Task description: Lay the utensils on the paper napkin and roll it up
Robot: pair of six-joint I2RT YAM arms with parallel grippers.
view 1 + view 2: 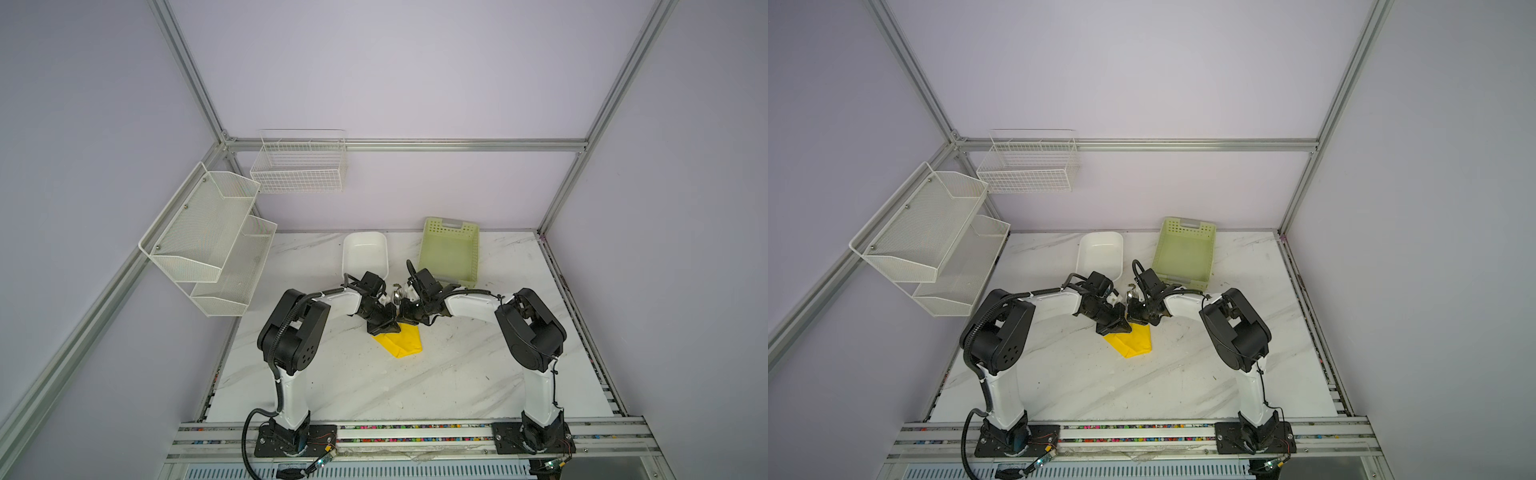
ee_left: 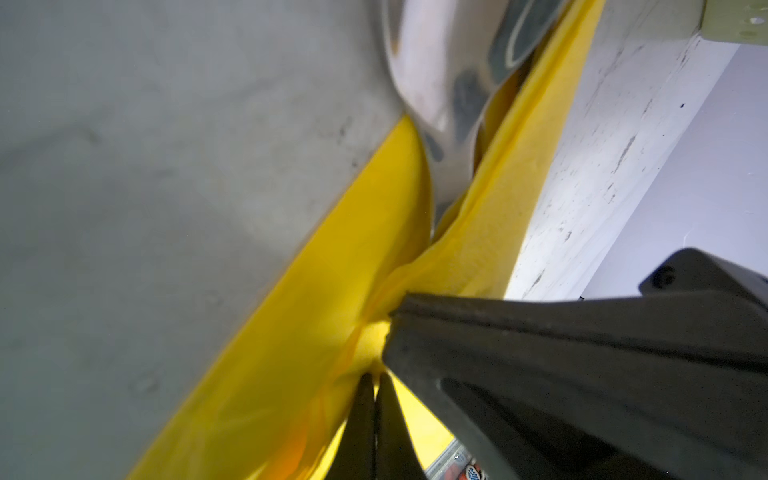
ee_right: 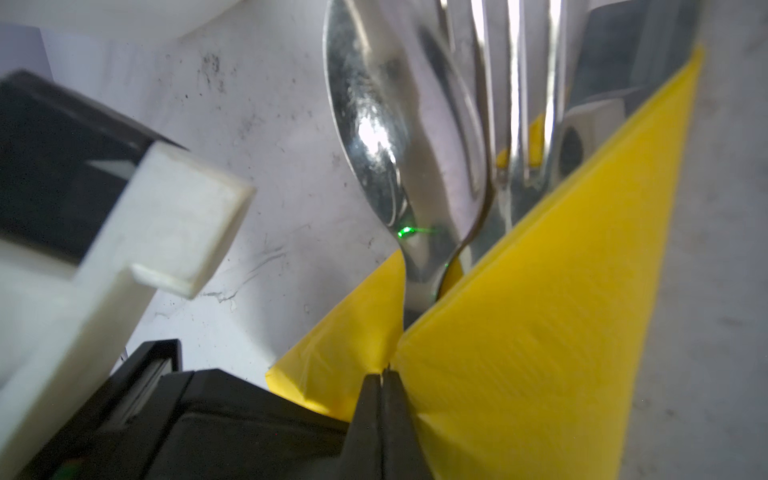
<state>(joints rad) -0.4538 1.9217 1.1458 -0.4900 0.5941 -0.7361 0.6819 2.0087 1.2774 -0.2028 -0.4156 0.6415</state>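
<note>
At mid-table (image 1: 415, 386), left gripper (image 2: 376, 376) and right gripper (image 3: 383, 372) each pinched the napkin (image 1: 405, 343) over the utensils (image 3: 374, 124), holding the wrap shut.

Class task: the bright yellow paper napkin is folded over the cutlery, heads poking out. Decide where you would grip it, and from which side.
Probably the seam where the two flaps of the yellow paper napkin meet, just short of the silver spoon's neck, coming from above. The paper rises into a pinchable ridge there; elsewhere it lies flat.

No lettering, label, brand or number is legible in any view.
</note>
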